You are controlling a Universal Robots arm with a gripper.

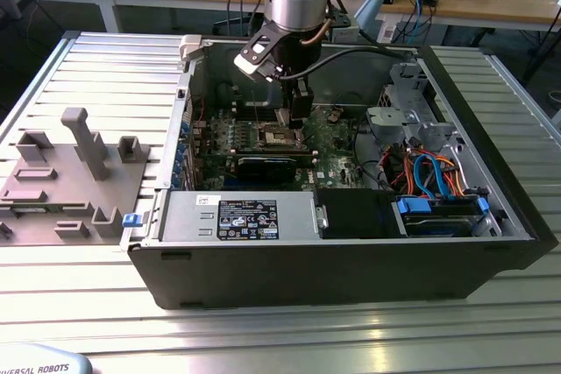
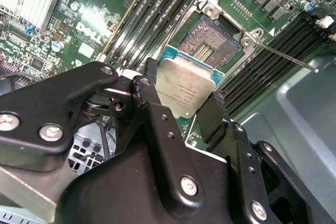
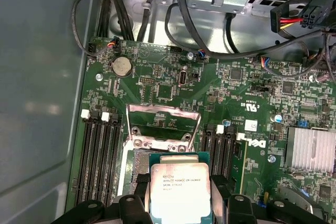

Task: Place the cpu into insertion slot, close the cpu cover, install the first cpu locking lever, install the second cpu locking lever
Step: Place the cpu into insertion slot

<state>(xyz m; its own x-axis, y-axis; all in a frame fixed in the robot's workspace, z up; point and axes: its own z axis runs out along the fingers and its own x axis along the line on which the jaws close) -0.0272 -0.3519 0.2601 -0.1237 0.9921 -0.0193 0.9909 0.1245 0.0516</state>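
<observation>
On your worktop (image 1: 263, 330) the computer case (image 1: 351, 260) lies open, with the fixture block (image 1: 79, 172) beside it at the exterior view's left. Inside, the hand (image 1: 295, 124) hangs over the insertion slot (image 2: 212, 43), the cpu (image 3: 180, 190) clamped between its fingers just above the slot (not seated in it). The cpu cover (image 3: 163, 109) stands raised at one edge of the slot, with memory slots (image 3: 100, 156) on either side.

The cpu (image 3: 180, 190) has a dull silver top with fine dark print and a thin green edge. The tool (image 2: 181, 93) is matt black with silver screw heads. The motherboard (image 3: 157, 77) is green, dotted with small grey parts. The insertion slot (image 2: 212, 43) has a dark, finely speckled centre. The cpu cover (image 3: 163, 109) is bare silver. The memory slots (image 3: 100, 156) are black, and the bench (image 1: 263, 330) is ribbed silver.
</observation>
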